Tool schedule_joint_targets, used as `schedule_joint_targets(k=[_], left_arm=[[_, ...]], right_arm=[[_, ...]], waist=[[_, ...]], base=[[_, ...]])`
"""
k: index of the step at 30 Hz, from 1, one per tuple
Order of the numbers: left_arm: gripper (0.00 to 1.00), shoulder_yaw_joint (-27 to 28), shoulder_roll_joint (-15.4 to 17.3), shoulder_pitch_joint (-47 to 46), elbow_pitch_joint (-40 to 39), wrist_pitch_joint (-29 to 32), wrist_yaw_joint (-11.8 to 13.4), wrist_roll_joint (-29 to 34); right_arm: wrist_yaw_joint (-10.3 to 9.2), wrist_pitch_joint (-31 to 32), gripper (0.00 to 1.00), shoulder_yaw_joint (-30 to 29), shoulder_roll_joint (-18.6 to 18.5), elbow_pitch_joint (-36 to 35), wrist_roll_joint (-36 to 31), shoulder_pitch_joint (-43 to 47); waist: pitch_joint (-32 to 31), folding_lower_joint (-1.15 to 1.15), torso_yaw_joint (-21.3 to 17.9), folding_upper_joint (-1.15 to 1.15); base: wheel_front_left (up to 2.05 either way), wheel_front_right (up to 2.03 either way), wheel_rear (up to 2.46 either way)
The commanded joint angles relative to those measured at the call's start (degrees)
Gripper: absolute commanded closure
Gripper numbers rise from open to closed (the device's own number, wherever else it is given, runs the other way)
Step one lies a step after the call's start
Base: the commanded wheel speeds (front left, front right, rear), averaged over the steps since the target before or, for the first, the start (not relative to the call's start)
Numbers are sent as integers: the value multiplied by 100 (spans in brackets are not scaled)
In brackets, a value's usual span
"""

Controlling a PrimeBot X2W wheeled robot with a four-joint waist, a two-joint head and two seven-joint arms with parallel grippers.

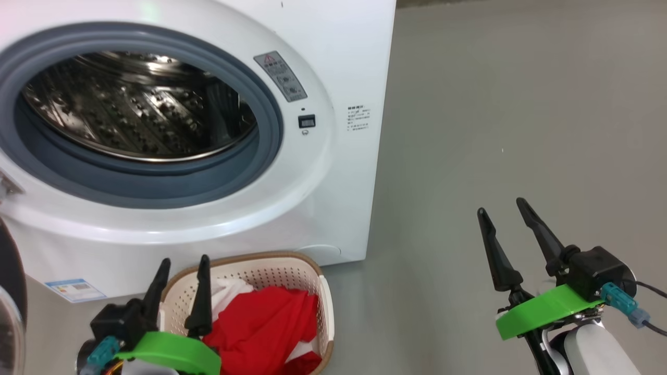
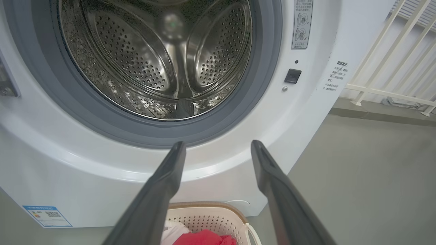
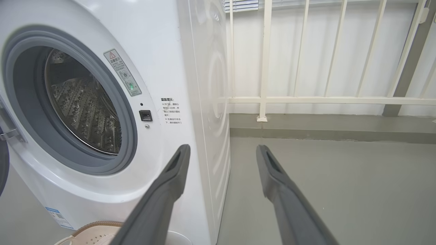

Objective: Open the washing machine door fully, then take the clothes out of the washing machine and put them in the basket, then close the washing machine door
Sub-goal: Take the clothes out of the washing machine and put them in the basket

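The white washing machine [image 1: 344, 62] stands with its steel drum [image 1: 140, 114] showing no clothes inside. At the left edge, the black-rimmed door [image 1: 9, 291] is swung wide open. Red and white clothes [image 1: 260, 323] lie in the cream basket [image 1: 325, 307] on the floor before the washer. My left gripper [image 1: 183, 263] is open over the basket's left side, holding nothing. In the left wrist view the left gripper [image 2: 218, 144] points at the washer's front below the grey seal [image 2: 163, 134]. My right gripper [image 1: 500, 205] is open over bare floor to the right, well clear of the washer [image 3: 190, 68].
Grey floor [image 1: 521, 104] stretches to the right of the machine. A white railing [image 3: 306, 100] runs along the wall behind it on a low grey kerb. A blue label [image 1: 75, 290] sits at the washer's bottom left corner.
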Motion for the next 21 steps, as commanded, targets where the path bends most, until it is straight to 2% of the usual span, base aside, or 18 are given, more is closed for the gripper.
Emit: schedule_joint_targets(k=[1, 10, 21], left_arm=[[0, 246, 67, 77, -300, -70, 6, 95], [0, 411, 52, 521, -932, -70, -50, 491], [0, 517, 34, 688, -1057, -70, -79, 587]], right_arm=[[39, -37, 0, 84, 21, -145, -114, 13], [39, -37, 0, -38, 70, -224, -181, 185], [39, -37, 0, -78, 105, -238, -192, 254]], waist=[[-163, 0, 43, 0], [-334, 0, 75, 0], [-406, 0, 68, 0]], base=[[0, 0, 0], [0, 0, 0], [0, 0, 0]])
